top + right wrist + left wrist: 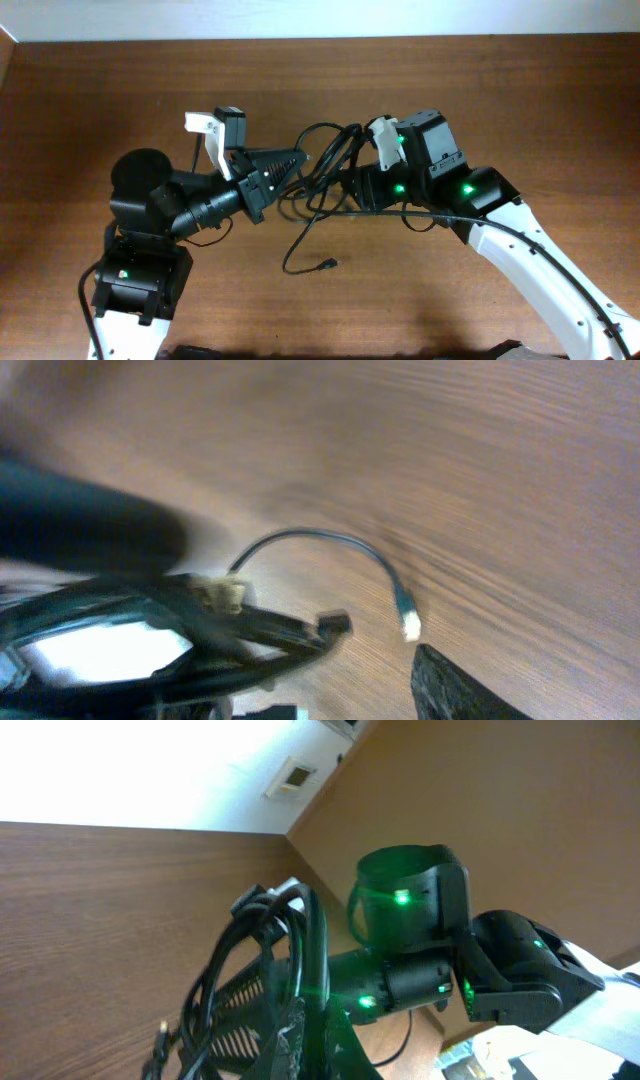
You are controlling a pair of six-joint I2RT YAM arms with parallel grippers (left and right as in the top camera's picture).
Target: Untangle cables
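Table (480,90): brown wood, with both arms brought in toward its middle, the left arm (190,210) black and the right arm (540,240) white.

The cables (325,165): a knot of thin black cords is seen between the two wrists, near the table's centre, partly lifted off the wood. In the left wrist view the loops (270,935) are draped across the ribbed fingers.

Left gripper (295,160): clenched; the cords appear to be pinched at its tip, so the bundle is judged to be anchored on this side.

Right gripper (348,185): set against the far side of the knot. Only one finger (455,690) is shown, apart from the cords, in a blurred picture; the jaws are partly open.

Loose tail: one cord is trailed toward the near edge and ended in a small plug (329,265). A second, pale-tipped plug (410,625) lies free on the wood.

Step in hand, as judged: one strand is being separated while the knot is anchored.

Next move, as judged: a single cord must be selected and drawn away from the anchored side, slowly, so that the loops are not tightened.
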